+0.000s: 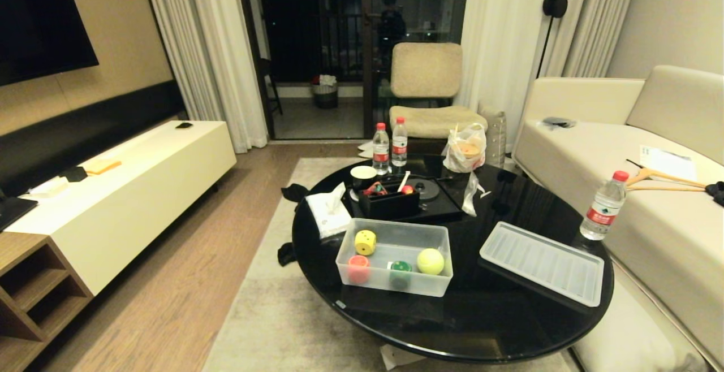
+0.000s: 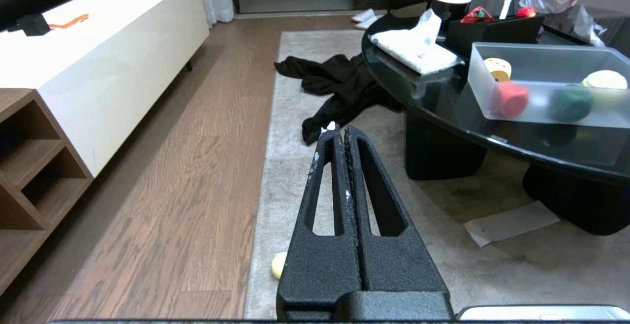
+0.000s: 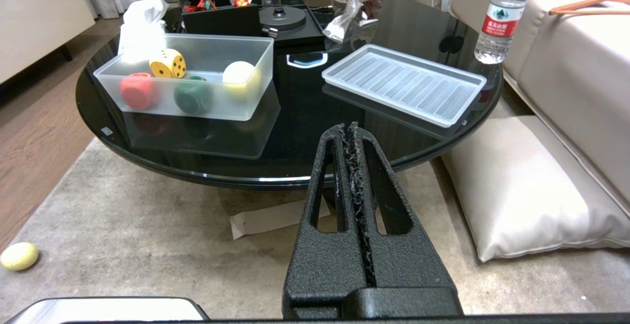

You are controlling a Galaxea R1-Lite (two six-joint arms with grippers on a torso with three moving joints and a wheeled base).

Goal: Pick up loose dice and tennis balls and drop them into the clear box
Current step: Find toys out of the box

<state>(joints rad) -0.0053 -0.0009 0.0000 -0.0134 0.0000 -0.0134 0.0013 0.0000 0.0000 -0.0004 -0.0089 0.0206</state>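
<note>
red-labelled water bottle [image 3: 501, 15], writing unreadable, clear box [image 3: 256, 97] uncovered

The clear box [image 1: 396, 281] sits open near the front left edge of the round black table [image 1: 509, 327], frosted walls, long side facing front. Inside, a tennis ball [image 1: 430, 261] rests in the right front corner. A second tennis ball [image 3: 19, 256] lies loose on the grey rug [image 3: 147, 245], left of the table. The box's ribbed lid [image 1: 542, 262] lies flat toward the table's right edge, apart from the box.
</note>
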